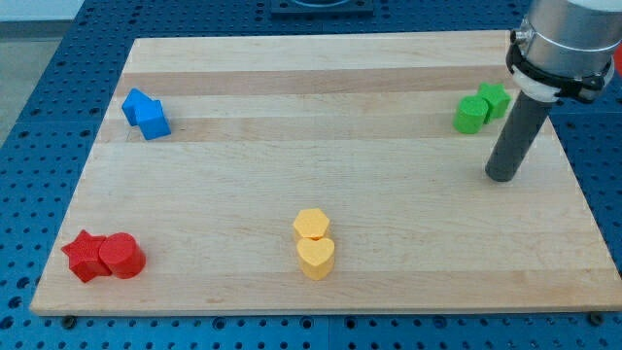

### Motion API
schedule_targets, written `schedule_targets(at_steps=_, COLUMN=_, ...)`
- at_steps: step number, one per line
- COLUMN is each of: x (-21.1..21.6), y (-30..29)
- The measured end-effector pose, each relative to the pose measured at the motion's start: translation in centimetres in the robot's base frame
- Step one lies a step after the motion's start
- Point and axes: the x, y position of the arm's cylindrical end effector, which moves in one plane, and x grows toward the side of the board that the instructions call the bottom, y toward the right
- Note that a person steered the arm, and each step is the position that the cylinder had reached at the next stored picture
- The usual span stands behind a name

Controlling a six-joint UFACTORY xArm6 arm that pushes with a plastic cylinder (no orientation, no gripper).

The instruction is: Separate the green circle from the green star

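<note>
my tip (502, 177) sits on the board near the view's right edge, below and a little right of the green pair. the green circle (470, 114) and the green star (494, 99) are touching, up in the view's top right corner, with the circle on the left and slightly lower, the star up and to the right of it. so the line through the 2 runs on a slant, lower left to upper right, and that slant is what the push depends on.

from my tip, the circle lies up and to the left, near but with clear board between us; the star is almost straight up. there is no gripper on this rig, only the bare rod, so nothing is spread or pinched, and it touches no block right now.

my judgement: the seam faces me from below, so driving up between them, or catching the circle on its right flank and sliding it left, should split them. the star is close to the top edge, so pushing that way risks losing it off the board.

the blue pair (146, 114), red pair (103, 257) and yellow pair (314, 244) lie well apart from this.
</note>
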Motion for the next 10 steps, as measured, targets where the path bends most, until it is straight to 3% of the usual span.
schedule_targets(at_steps=1, x=-3.5, y=5.9)
schedule_targets(at_steps=3, x=-5.3, y=6.4)
schedule_targets(at_steps=5, x=-10.1, y=4.8)
schedule_targets(at_steps=10, x=-10.4, y=3.3)
